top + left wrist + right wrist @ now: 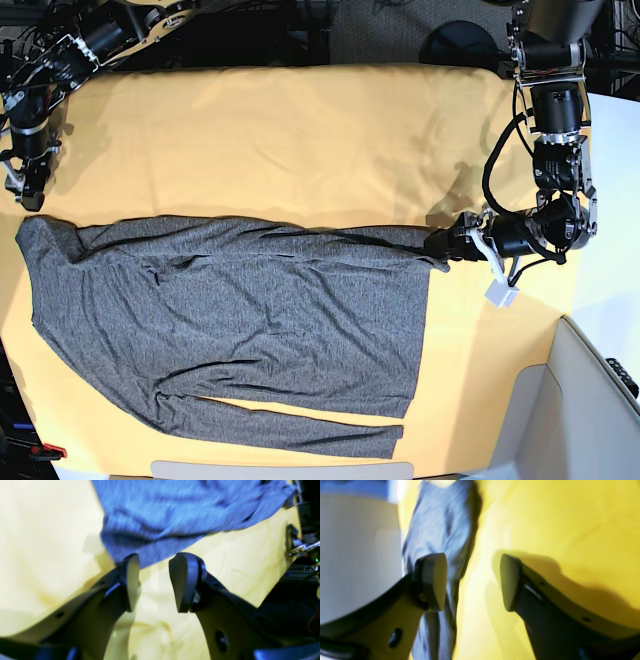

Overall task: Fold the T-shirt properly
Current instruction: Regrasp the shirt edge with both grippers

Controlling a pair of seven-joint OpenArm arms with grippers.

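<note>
The dark grey long-sleeved T-shirt [230, 310] lies spread flat on the yellow-orange cloth [300, 140], its sleeves along its upper and lower edges. At the shirt's upper right corner my left gripper [437, 246] stands open. In the left wrist view nothing sits between the jaws of the left gripper [153, 580], and the T-shirt [175, 510] begins just beyond the fingertips. Beside the shirt's upper left corner is my right gripper [32, 195]. The right gripper [472, 580] is open and empty over the cloth [557, 517], with the T-shirt [440, 525] under one finger.
A white part is mounted on the left arm. A pale surface [590, 400] borders the cloth at the lower right. Dark equipment and cables [305, 550] stand past the cloth's edge. A white surface [357, 555] lies beside the shirt in the right wrist view.
</note>
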